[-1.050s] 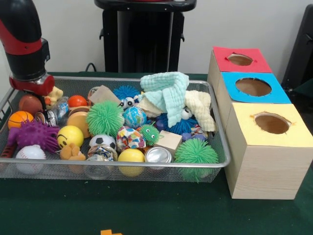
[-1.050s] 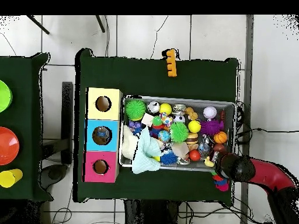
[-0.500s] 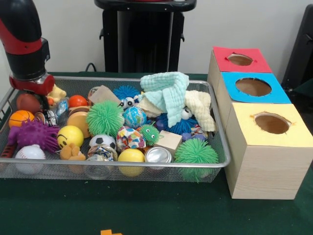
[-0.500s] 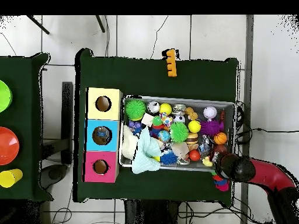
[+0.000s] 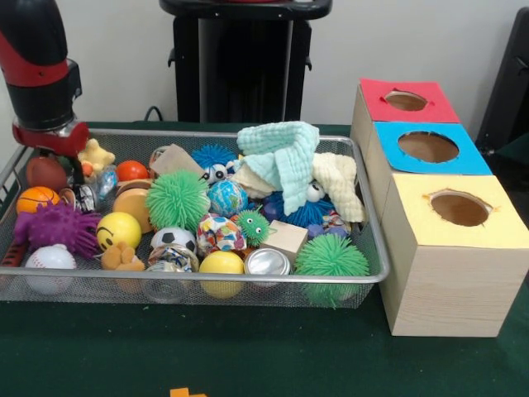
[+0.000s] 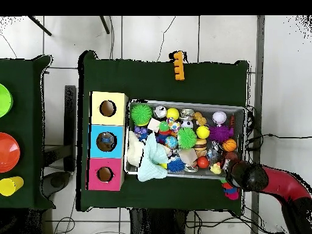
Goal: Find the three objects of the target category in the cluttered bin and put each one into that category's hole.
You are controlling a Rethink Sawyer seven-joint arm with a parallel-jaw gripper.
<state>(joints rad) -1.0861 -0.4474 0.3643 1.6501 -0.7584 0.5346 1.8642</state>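
Observation:
A wire mesh bin (image 5: pixel 248 279) holds a heap of toys: green spiky balls (image 5: pixel 176 198), a purple spiky ball (image 5: pixel 56 227), a yellow smiley ball (image 5: pixel 118 230), a basketball (image 5: pixel 35 199), a baseball (image 5: pixel 51 260), a metal can (image 5: pixel 267 262), a wooden block (image 5: pixel 287 237) and a mint cloth (image 5: pixel 285 153). To its right stand three boxes with holes: yellow (image 5: pixel 459 208), blue (image 5: pixel 428 146), red (image 5: pixel 405 100). My gripper (image 5: pixel 51 149) hangs over the bin's far left corner, above a brown ball (image 5: pixel 45 172) and beside a yellow star toy (image 5: pixel 95 155). From overhead the gripper (image 6: pixel 234 173) sits at the bin's (image 6: pixel 183 102) lower right corner.
A cream cloth (image 5: pixel 337 178) lies under the mint one. An orange toy (image 6: pixel 178 65) lies on the green table outside the bin. A side table at the overhead view's left edge carries an orange plate (image 6: pixel 7 152).
The arm has drawn slightly up and outward toward the bin's corner, uncovering more of the yellow star toy and brown ball. The star toy has shifted slightly.

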